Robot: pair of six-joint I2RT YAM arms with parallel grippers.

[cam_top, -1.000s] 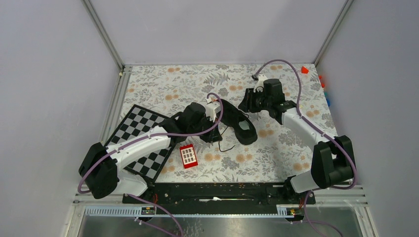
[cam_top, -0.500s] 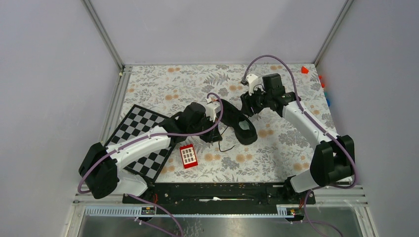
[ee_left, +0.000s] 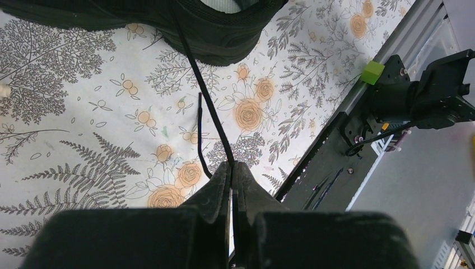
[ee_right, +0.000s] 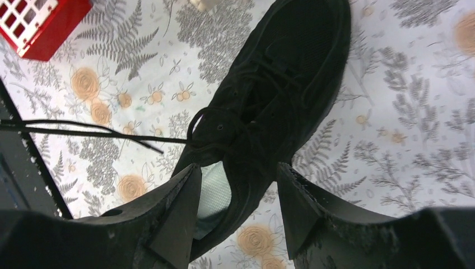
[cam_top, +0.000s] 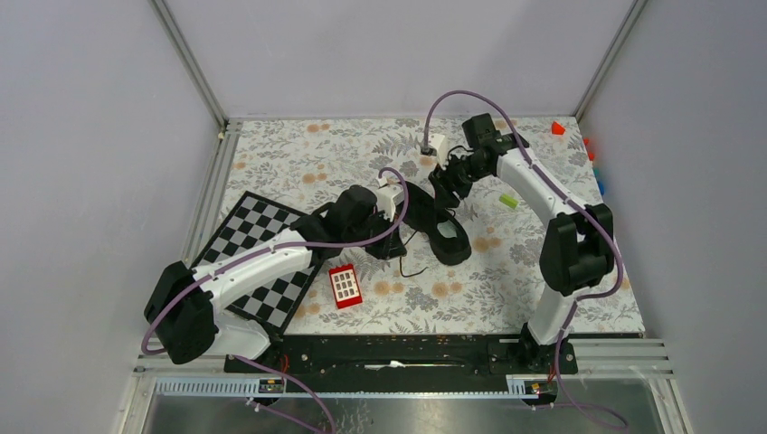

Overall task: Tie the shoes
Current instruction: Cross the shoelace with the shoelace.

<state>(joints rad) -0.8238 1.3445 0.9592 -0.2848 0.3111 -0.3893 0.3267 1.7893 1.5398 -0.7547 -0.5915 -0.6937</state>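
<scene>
1. Sneaker [cam_top: 452, 246] sits at the middle of the floral mat [cam_top: 298, 163], heel toward the arm bases. Nearest clutter is a red block [cam_top: 345, 286] and a chessboard [cam_top: 249, 237], near-left of it. Risk: a left-arm pull toward the bases sweeps the block.
2. Left gripper [ee_left: 231, 168] is clenched on one lace [ee_left: 208, 103], which runs straight up to the eyelets. Risk: the thin lace slips from the pinch. Nothing pins the shoe, so more pull could also drag or spin it.
3. The held lace's free end [ee_left: 200, 129] hangs from the left gripper just beside the held strand. Risk: it is black, thin and hanging loose, so it is easy to miss or to snag together with the held strand.
4. Green block [cam_top: 509, 201] lies right of the shoe, beside the right forearm. Risk: an arm swing knocks it.
5. Right gripper [ee_right: 236, 168] hangs above the collar with jaws spread, gripping nothing. Risk: coming down here it nips tongue or collar rather than lace, or shoves the shoe.
</scene>
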